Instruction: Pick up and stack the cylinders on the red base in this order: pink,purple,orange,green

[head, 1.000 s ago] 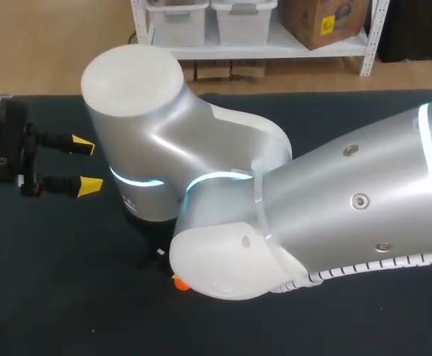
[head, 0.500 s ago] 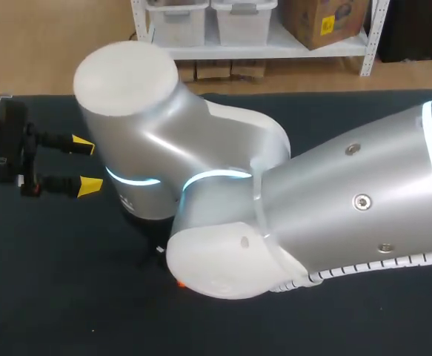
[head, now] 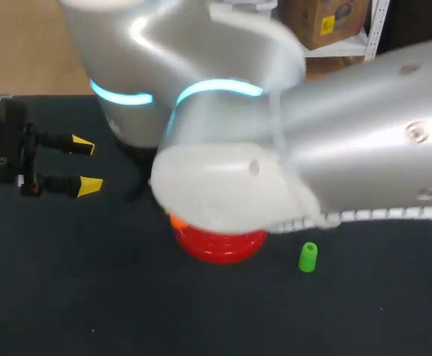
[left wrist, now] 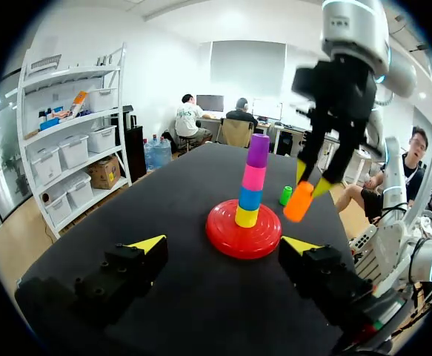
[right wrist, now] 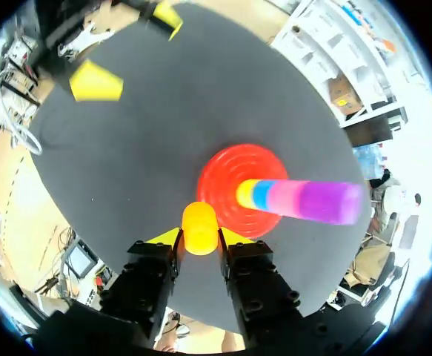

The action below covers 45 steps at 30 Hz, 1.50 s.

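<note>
Right gripper [right wrist: 199, 236]: fingers closed in on the orange cylinder [right wrist: 200, 228], one yellow tip on each side and the cylinder gripped between them. From the left wrist view the right gripper [left wrist: 312, 178] hangs from above with the orange cylinder [left wrist: 298, 202] at its tips, off the table and beside the stack, not touching it. Red base [left wrist: 243, 230] sits near the middle of the table [head: 52, 282]. Its post carries four pieces, bottom to top: yellow cylinder [left wrist: 247, 216], blue cylinder [left wrist: 250, 198], pink cylinder [left wrist: 253, 177], purple cylinder [left wrist: 258, 150]. Green cylinder [head: 307, 257] stands on the table just beside the base, on the side toward the right edge, apart from it. Left gripper [head: 86, 165]: fingers wide apart, nothing between them, near the left edge of the table and pointing toward the base. Against the frames of a second and half a second ago, the right arm [head: 290, 111] has lifted. The red base [head: 219, 243] and the green cylinder, both hidden under the arm then, are now uncovered in the head view, the base only in part. Only a sliver of orange showed under the arm before, and only a sliver shows now. Left gripper is unchanged in place and opening.
</note>
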Each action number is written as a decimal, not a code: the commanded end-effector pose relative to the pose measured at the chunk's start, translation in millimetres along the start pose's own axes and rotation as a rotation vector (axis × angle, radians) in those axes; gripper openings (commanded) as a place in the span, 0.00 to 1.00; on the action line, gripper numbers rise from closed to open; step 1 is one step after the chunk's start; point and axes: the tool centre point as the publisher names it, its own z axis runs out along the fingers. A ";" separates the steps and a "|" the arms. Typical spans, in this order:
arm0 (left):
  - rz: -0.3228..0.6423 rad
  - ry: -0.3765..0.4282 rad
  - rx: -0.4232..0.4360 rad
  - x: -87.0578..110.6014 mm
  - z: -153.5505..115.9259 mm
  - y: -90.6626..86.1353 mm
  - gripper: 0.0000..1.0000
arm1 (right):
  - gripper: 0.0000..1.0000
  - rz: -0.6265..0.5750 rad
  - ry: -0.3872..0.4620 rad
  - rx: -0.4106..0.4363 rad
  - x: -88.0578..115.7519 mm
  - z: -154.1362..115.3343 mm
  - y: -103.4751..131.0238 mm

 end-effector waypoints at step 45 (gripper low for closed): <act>0.002 -0.003 -0.003 1.0 0.4 -0.3 1.00 | 0.00 0.292 -0.005 -0.002 -36.9 -69.1 -104.1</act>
